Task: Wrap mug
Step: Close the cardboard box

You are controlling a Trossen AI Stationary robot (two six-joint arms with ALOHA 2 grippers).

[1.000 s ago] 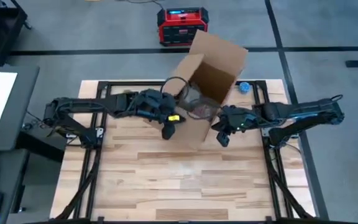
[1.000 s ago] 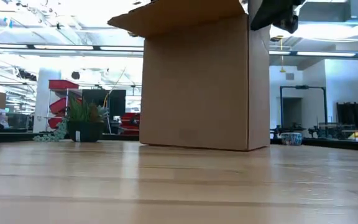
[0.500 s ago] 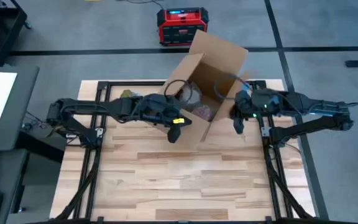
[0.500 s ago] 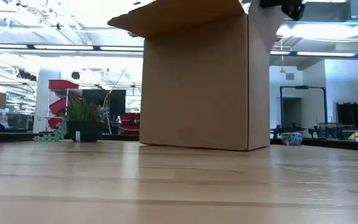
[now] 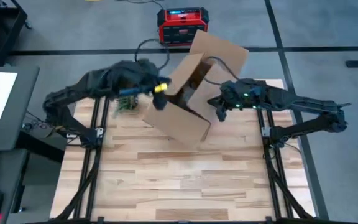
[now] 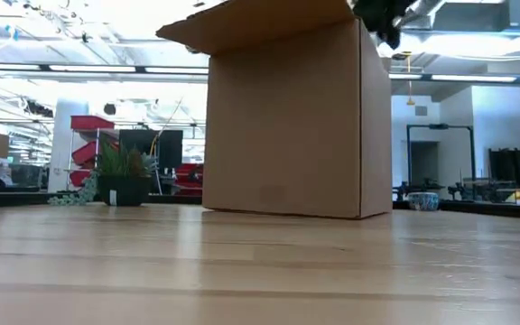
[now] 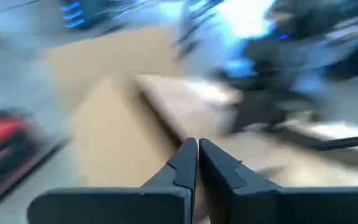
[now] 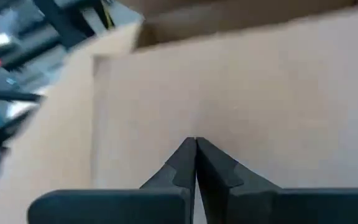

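An open cardboard box stands mid-table with its flaps spread. The mug is hidden from every view. My left gripper hovers shut above the box's left flap; its wrist view is blurred. My right gripper is shut at the box's upper right edge, pointing at a cardboard panel. My left gripper's shut fingers point at the edge of a cardboard flap; I cannot tell whether they touch it. My right gripper's shut fingers point straight at a flat cardboard panel close ahead; I cannot tell whether they touch it.
A small green plant sits on the table left of the box, under my left arm. A red device stands on the floor beyond the far edge. The table's near half is bare wood.
My left gripper has risen from the box's near left side and swung toward the table's far left, uncovering the box's near flap. My right gripper has gone from the box's near right corner toward the far edge, then back left to the box's rim. The box has stayed put.
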